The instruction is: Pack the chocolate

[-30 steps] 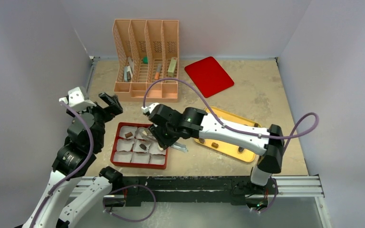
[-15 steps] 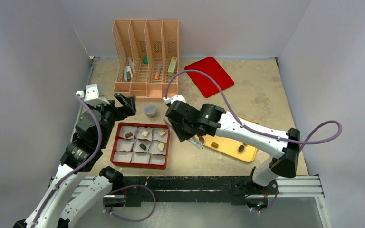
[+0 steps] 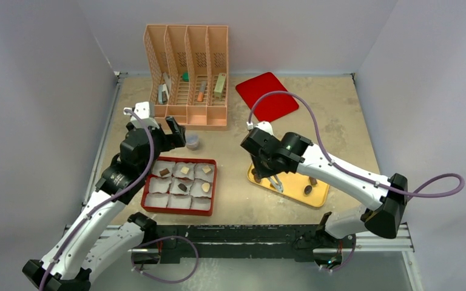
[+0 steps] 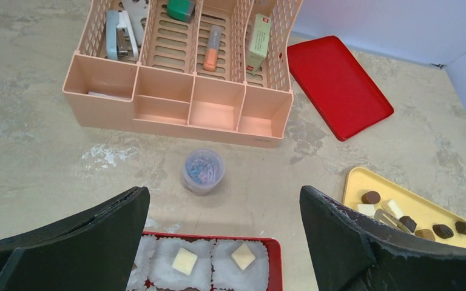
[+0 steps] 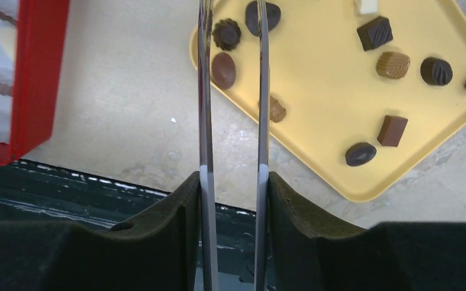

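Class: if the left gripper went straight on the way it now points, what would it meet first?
Most likely the small cup of paper clips, which lies ahead between the open fingers of the left gripper, with the peach organizer behind it. Depth is unclear.

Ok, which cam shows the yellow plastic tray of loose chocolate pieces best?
Right wrist: the yellow plastic tray is close up, chocolate pieces distinct; only the held thin metal tweezers cross it. Top external: the right arm hides part of the tray. Left wrist: tray small, far right, partly behind a finger.
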### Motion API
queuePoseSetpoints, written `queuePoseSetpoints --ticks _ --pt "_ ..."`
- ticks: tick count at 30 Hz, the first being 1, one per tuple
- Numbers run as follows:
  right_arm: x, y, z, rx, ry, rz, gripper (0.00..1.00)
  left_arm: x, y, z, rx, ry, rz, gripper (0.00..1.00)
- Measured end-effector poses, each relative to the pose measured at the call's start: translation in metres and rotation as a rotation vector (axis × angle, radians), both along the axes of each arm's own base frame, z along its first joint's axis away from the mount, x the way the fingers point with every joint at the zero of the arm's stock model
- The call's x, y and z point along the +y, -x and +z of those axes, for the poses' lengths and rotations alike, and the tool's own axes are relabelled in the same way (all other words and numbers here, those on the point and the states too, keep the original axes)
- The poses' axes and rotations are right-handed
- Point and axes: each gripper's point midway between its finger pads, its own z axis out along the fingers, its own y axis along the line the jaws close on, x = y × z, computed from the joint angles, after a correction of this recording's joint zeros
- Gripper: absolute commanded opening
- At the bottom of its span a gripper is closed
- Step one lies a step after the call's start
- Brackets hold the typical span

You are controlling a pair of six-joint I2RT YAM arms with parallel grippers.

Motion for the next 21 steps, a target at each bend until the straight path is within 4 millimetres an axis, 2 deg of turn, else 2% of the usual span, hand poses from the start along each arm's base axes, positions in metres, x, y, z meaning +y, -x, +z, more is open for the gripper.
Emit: queuePoseSetpoints --ticks 9,21 --pt "-0.03 0.005 -0.024 0.047 0.045 -0.065 0.43 0.001 0.001 0.002 -0.012 0.002 -0.001 0.94" --pt "-0.029 0.002 -0.036 0.076 0.016 -0.079 0.44 0.003 0.002 0.002 -0.018 -0.011 0.001 0.94"
